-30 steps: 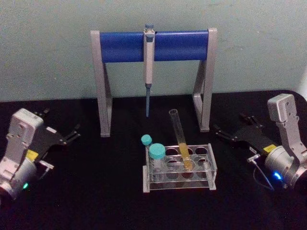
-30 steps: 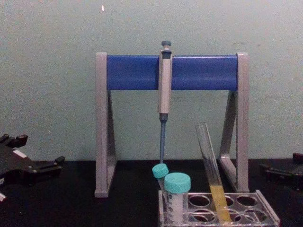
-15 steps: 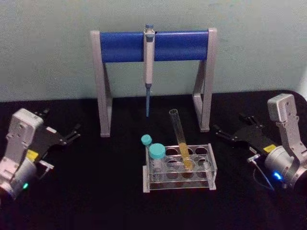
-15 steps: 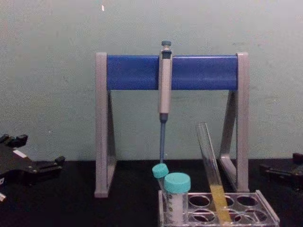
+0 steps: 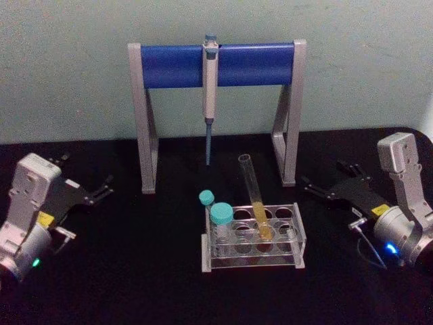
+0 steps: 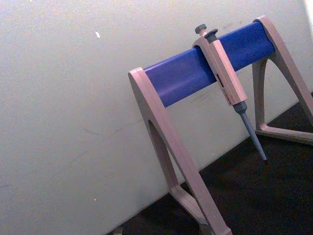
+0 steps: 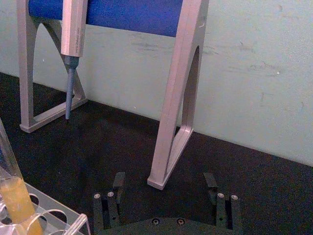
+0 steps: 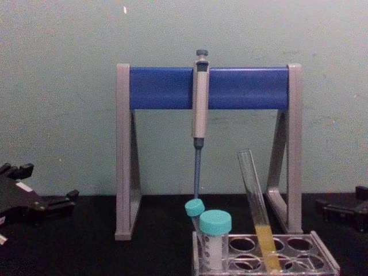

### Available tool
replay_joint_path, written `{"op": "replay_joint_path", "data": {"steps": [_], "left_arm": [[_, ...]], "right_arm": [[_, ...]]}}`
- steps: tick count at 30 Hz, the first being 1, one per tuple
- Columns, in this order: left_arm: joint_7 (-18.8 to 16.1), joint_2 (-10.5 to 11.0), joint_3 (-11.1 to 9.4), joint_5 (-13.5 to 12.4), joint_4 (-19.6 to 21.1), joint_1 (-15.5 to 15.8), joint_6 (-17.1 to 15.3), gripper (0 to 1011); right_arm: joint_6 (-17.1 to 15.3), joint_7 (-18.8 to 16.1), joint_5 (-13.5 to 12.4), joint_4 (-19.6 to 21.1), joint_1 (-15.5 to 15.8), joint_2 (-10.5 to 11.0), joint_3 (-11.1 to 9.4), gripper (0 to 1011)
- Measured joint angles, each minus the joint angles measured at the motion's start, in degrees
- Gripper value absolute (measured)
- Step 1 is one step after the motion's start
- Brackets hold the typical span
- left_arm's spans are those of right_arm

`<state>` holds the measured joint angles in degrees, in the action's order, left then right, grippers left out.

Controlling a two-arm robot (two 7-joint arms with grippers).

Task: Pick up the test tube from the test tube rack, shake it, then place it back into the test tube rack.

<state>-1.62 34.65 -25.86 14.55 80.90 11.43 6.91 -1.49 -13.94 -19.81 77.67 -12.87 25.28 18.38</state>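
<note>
Black matte table (image 5: 135, 271) set against a pale green wall (image 5: 67, 68).
The glass test tube (image 5: 254, 196) (yellow liquid low) is seen leaning in the clear test tube rack (image 5: 295, 238); left gripper (image 5: 103, 189) and right gripper (image 7: 165, 188) are parked wide-fingered, holding nothing, at either side.

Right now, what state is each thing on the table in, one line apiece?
Long clear glass test tube: tilted in rack, uncapped, yellow liquid at bottom.
Clear plastic test tube rack: flat on table.
Teal-capped tubes: capped, in rack.
Grey pipette: hanging on stand.
Left gripper: open, empty.
Right gripper: open, empty.
</note>
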Motion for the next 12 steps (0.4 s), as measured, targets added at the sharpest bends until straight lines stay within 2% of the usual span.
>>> {"op": "replay_joint_path", "data": {"steps": [12], "left_arm": [[0.0, 0.0, 0.0, 0.0, 0.0, 0.0, 0.0, 1001]], "right_arm": [[0.0, 0.0, 0.0, 0.0, 0.0, 0.0, 0.0, 1000]]}}
